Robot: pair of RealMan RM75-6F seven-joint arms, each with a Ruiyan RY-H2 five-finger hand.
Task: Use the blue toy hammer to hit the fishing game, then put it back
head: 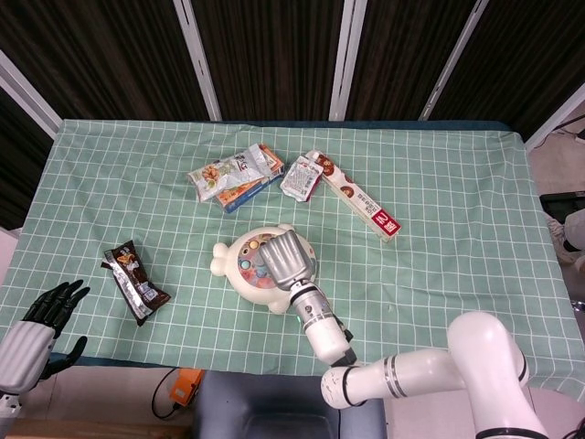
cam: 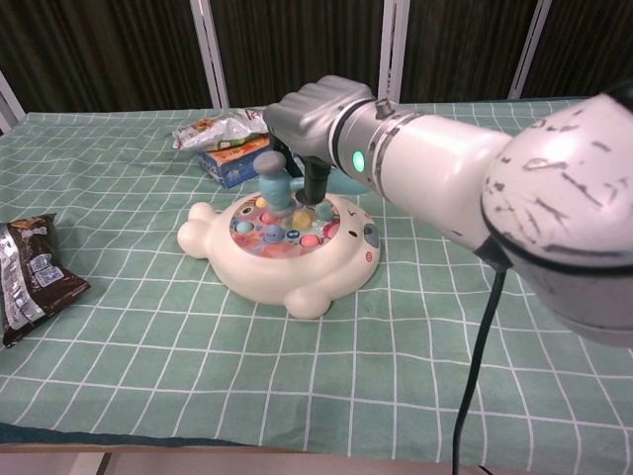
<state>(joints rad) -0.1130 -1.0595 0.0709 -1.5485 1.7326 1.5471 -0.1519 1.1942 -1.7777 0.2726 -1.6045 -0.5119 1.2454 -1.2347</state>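
The cream fish-shaped fishing game (cam: 287, 257) (head: 239, 271) lies mid-table with coloured pegs on its round top. My right hand (cam: 318, 121) (head: 287, 259) hovers over it and grips the blue toy hammer (cam: 274, 188). The hammer's head points down and rests on the pegs near the middle of the round top. In the head view the hand covers most of the hammer. My left hand (head: 41, 320) hangs off the table's front left corner, fingers spread, holding nothing.
A dark snack bar (head: 135, 282) (cam: 30, 272) lies at the left. Snack packets on a blue box (head: 236, 176) (cam: 242, 139), a white pouch (head: 300, 176) and a long red-and-white box (head: 358, 197) sit behind the game.
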